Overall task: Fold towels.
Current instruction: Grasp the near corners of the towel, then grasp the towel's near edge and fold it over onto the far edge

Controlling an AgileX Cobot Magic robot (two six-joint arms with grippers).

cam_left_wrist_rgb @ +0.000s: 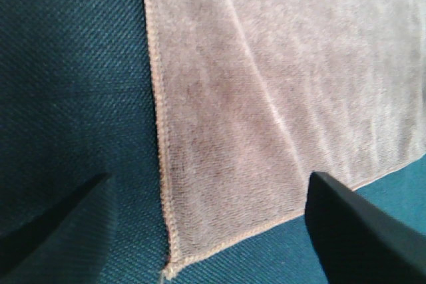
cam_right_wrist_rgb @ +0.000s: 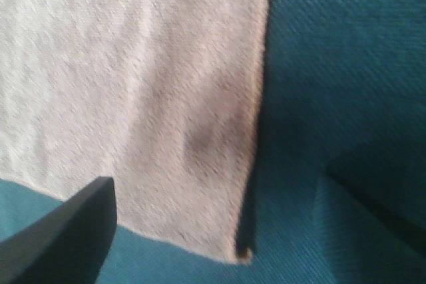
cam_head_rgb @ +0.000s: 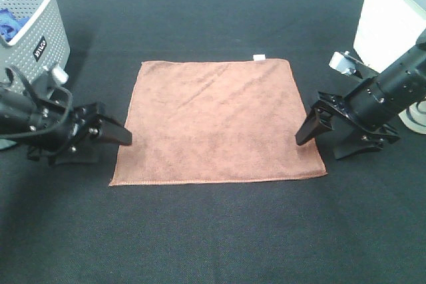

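Observation:
The reddish-brown towel (cam_head_rgb: 216,121) lies flat and unfolded in the middle of the black table, with its small white tag (cam_head_rgb: 259,57) on the far edge. My left gripper (cam_head_rgb: 110,147) is open and low at the towel's left edge near the front left corner. The left wrist view shows that corner of the towel (cam_left_wrist_rgb: 286,84) between the spread fingers (cam_left_wrist_rgb: 359,231). My right gripper (cam_head_rgb: 319,149) is open and low at the towel's right edge near the front right corner. That corner of the towel (cam_right_wrist_rgb: 133,84) lies between its fingers (cam_right_wrist_rgb: 66,231). Neither gripper holds anything.
A grey perforated basket (cam_head_rgb: 40,31) stands at the back left with a blue cloth (cam_head_rgb: 8,24) inside. A white container (cam_head_rgb: 393,11) stands at the back right, with a white round object (cam_head_rgb: 416,121) near the right edge. The table top is black fabric (cam_head_rgb: 213,231).

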